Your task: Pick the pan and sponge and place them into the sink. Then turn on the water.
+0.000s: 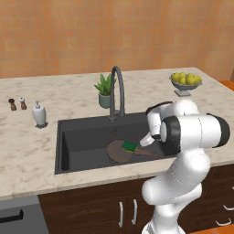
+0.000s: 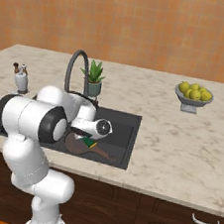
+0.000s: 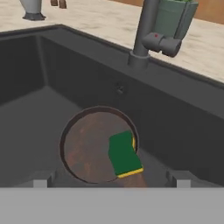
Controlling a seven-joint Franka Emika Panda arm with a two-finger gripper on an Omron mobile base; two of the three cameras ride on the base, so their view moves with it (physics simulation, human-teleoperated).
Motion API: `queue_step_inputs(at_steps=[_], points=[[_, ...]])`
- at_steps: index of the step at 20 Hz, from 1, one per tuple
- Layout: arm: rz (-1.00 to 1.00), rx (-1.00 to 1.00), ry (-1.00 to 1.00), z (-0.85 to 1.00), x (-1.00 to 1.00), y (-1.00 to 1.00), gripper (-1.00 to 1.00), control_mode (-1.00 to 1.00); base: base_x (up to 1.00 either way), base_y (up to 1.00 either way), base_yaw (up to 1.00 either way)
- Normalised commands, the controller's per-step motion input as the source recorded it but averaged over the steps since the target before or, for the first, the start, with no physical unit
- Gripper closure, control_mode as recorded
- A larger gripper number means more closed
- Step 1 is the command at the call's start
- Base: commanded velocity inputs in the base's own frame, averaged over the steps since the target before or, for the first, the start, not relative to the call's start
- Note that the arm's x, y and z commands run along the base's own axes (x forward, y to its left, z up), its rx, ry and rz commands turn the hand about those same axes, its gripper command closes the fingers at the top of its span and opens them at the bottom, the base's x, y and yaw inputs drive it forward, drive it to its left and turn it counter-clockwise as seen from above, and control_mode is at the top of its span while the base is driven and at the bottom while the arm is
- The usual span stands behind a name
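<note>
Sponge (image 3: pixel 124 155) — green top, thin yellow edge — lying inside the pan (image 3: pixel 87 151), toward its right rim in the hand view. Pan resting flat on the floor of the sink (image 1: pixel 68 146), right of the basin's middle in the left base view, handle (image 1: pixel 151 152) pointing toward the arm. Directly over pan and sponge, the gripper (image 3: pixel 111 181), jaws spread wide, one fingertip (image 3: pixel 41 181) to each side of the pan, holding nothing. Behind the basin, the gooseneck faucet (image 1: pixel 118 91), dry at the spout. Just beside the faucet, a small potted plant (image 1: pixel 105 91). Farther out on the marble counter (image 1: pixel 27 151) — a white soap dispenser (image 1: pixel 39 114), two small brown shakers (image 1: pixel 17 104), a bowl of yellow fruit (image 1: pixel 185 81).
</note>
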Motion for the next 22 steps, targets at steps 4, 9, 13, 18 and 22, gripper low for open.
queue_step_inputs(at_steps=[4, 9, 13, 18, 22], points=[[-0.2, 0.0, 0.0, 1.0, -0.46, -0.23, -1.0, -1.0, 0.0, 0.0, 0.0], [-0.2, 0.0, 0.02, 1.0, -0.16, -0.15, -1.0, -1.0, 0.0, 0.0, 0.0], [-0.2, 0.0, 0.05, 0.99, 0.0, -0.06, -1.0, -1.0, 0.0, 0.0, 0.0], [-0.17, 0.0, 0.01, 0.81, -0.06, -0.13, -1.0, -1.0, 0.0, 0.0, 0.0], [-0.03, 0.01, -0.07, 0.06, 0.0, -0.31, -1.0, -1.0, 0.0, 0.0, 0.0]])
